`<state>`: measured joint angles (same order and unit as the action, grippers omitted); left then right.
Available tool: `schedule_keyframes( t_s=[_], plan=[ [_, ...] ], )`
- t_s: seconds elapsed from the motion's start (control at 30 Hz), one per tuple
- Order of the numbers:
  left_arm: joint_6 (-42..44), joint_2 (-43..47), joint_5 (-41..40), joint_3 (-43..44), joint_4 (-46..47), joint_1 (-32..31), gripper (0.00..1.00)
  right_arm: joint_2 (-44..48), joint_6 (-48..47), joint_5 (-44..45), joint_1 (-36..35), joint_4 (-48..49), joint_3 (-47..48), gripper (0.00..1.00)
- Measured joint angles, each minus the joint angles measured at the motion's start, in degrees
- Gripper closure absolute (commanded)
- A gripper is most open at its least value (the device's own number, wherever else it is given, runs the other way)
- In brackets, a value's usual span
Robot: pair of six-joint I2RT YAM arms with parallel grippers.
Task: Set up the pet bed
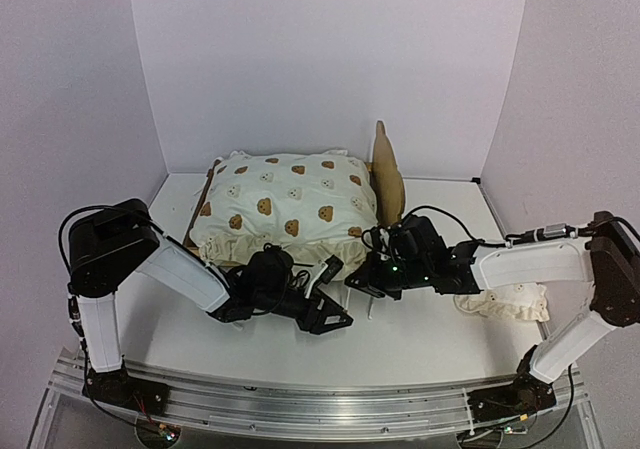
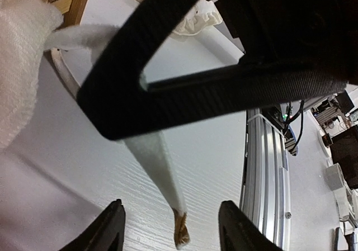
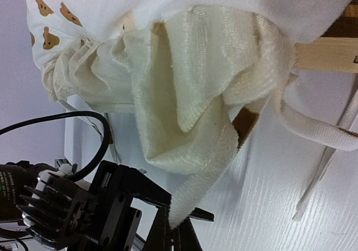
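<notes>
Closest to my lens, the left gripper (image 2: 173, 226) has its jaws apart, with a cream tie (image 2: 159, 167) hanging between them. I see the right gripper (image 3: 176, 234) clamped on the tie. The bear-print cushion (image 1: 285, 204) lies on the pet bed (image 1: 388, 174), which sits by the table's far edge, toward its left corner.

Plywood pet bed (image 1: 388, 177), mostly covered
</notes>
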<state>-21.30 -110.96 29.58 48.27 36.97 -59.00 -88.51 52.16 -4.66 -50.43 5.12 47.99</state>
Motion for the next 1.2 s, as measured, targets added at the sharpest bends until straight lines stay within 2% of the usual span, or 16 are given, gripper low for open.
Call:
schedule_keyframes(
  t_s=[0.07, 0.17, 0.23, 0.33, 0.4, 0.6, 0.73, 0.8, 0.87, 0.9, 1.0, 1.03, 1.2],
  plan=[
    [-0.12, -0.10, -0.48, 0.31, 0.18, 0.02, 0.68, 0.00, -0.04, -0.73, 0.00, 0.04, 0.02, 1.00],
    [-0.20, -0.10, -1.16, 0.47, 0.16, 0.00, 0.99, 0.00, -0.05, -1.35, 0.00, 0.03, 0.02, 1.00],
    [-0.71, -0.10, -1.46, 0.48, -0.02, 0.00, 1.00, 0.00, -0.08, -1.42, 0.02, 0.04, 0.02, 0.93],
    [-0.88, -0.10, -2.27, 0.48, -0.69, 0.00, 1.00, 0.06, -0.08, -0.61, 0.02, -0.76, 0.00, 0.72],
    [-0.86, -0.10, -2.92, 0.48, -1.97, 0.02, 1.00, 0.48, 0.17, 1.65, -0.02, -4.12, 0.02, 0.63],
    [0.91, 1.95, -4.99, 0.48, -7.80, 0.34, 1.00, 0.09, 0.30, 12.23, -1.01, -21.79, 1.83, 0.47],
    [2.56, 4.45, -5.98, 0.46, -10.49, 0.61, 1.00, -5.67, -1.05, 14.91, -2.70, -26.92, 6.16, 0.45],
    [3.19, 5.08, -6.39, 0.46, -11.23, 0.67, 1.00, -8.81, -2.04, 15.23, -3.16, -27.51, 8.77, 0.47],
    [3.51, 5.35, -6.79, 0.44, -11.50, 0.72, 1.00, -11.69, -3.10, 15.76, -3.51, -27.69, 11.44, 0.53],
    [3.54, 5.41, -6.91, 0.44, -11.50, 0.75, 1.00, -12.81, -3.46, 16.21, -3.59, -27.53, 12.29, 0.59],
    [3.53, 5.75, -7.20, 0.35, -11.50, 1.00, 1.00, -14.96, -4.63, 17.55, -3.67, -27.58, 12.87, 0.92],
    [3.51, 5.90, -7.21, 0.35, -11.50, 1.09, 1.00, -15.52, -5.18, 17.81, -3.67, -27.79, 12.83, 0.98],
    [4.62, 7.00, -6.92, 0.30, -11.44, 1.94, 1.00, -14.73, -5.74, 16.79, -3.67, -26.54, 9.45, 1.00]
  ],
)
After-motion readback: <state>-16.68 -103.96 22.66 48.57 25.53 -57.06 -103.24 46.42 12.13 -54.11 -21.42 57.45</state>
